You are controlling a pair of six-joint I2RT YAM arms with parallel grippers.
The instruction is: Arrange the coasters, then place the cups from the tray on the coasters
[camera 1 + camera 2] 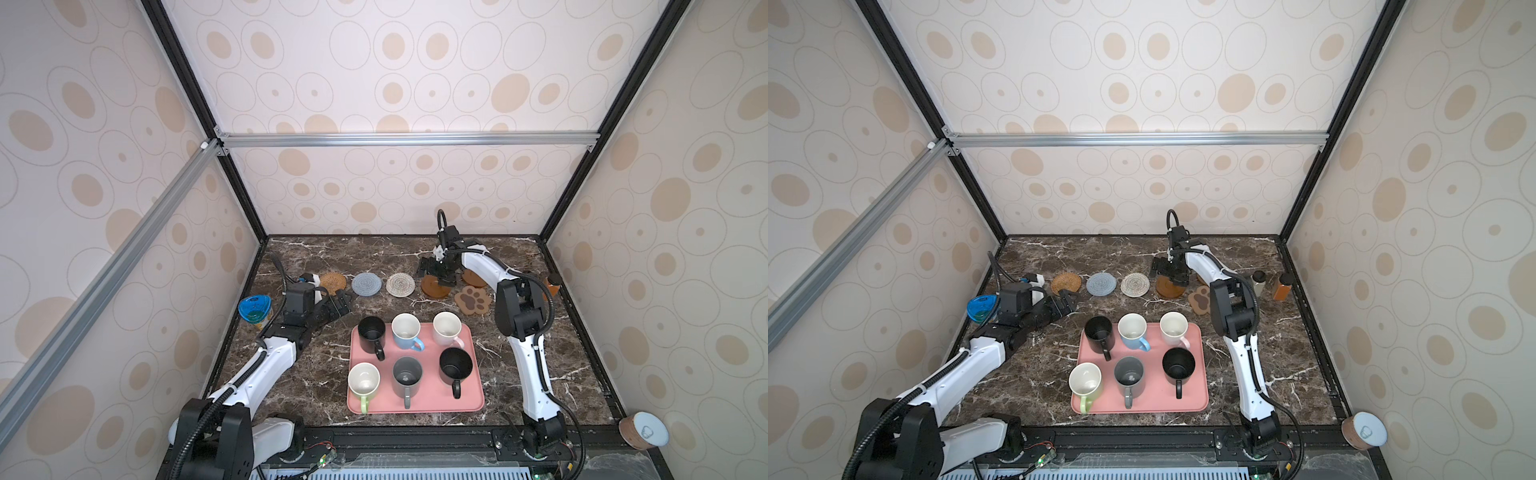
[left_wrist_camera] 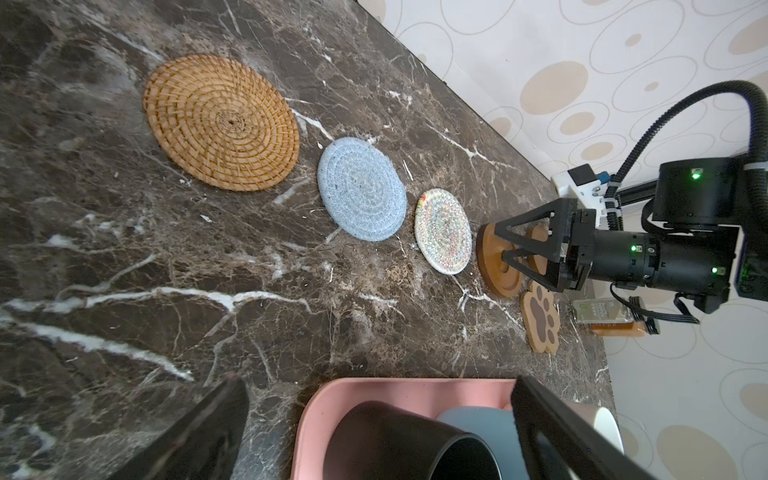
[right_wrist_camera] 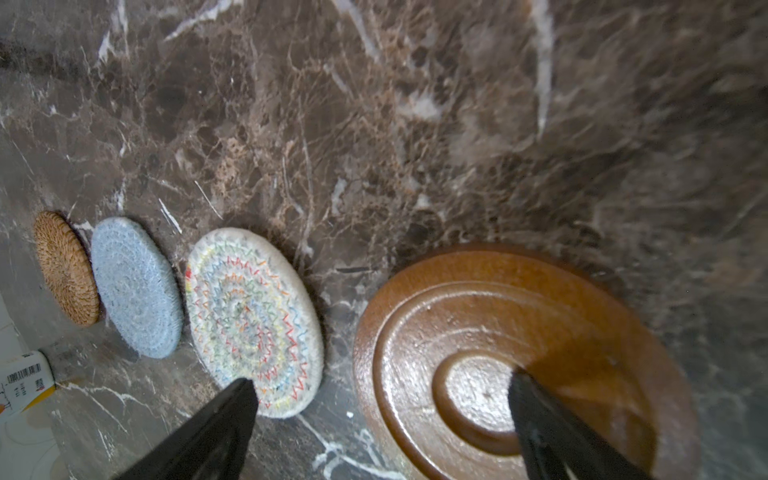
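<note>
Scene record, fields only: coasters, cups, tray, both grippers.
row: tan rattan round mat, blue-grey woven mat, cream woven mat, brown wooden rimmed disc
others: brown paw-shaped mat, second wooden disc partly behind right arm
tray: pink rectangular tray, holds all six mugs
mugs: black mug, light blue mug, pale pink mug, light green mug, grey mug, second black mug
left gripper: open, empty
right gripper: open, over brown wooden rimmed disc, contact unclear
</note>
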